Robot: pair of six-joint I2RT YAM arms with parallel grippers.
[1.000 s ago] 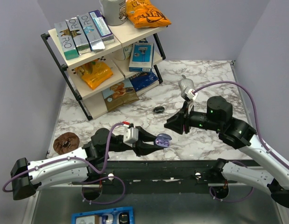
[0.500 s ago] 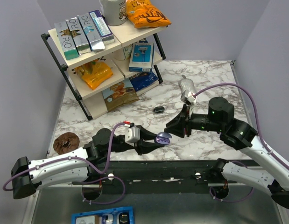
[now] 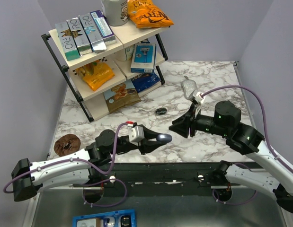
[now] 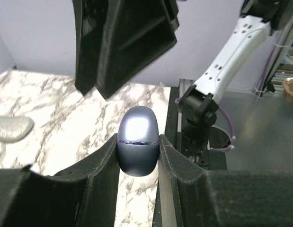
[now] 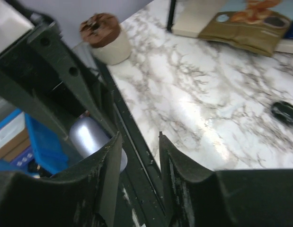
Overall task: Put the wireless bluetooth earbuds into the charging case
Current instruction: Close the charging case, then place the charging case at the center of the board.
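Charging case (image 3: pixel 164 137), lavender-blue and rounded, sits clamped between the two black fingers of the left gripper (image 3: pixel 158 138), lifted off the marble table (image 3: pixel 208 75) above its near edge, roughly midway between left and right. In the left wrist view the charging case (image 4: pixel 138 147) stands with its rounded end up, its lid closed along a thin dark seam, and one finger of the left gripper (image 4: pixel 138 156) presses each side. The right gripper (image 3: pixel 177 126) hangs just to the right of the case and slightly farther back, its tips pointing toward it. In the right wrist view its fingers stand apart with nothing between them, and the case (image 5: pixel 92 137) shows beyond the left finger, outside the gap of the right gripper (image 5: pixel 139 146). The left wrist view shows a gap between that gripper and the case. Farther back on the table lies a small glossy black oval object (image 3: pixel 161 111), with a silver pouch (image 3: pixel 189 87) to its right. A shelf rack (image 3: pixel 103 56) of snacks fills the far left, and a brown-topped cup (image 3: pixel 66 144) stands at the near left.
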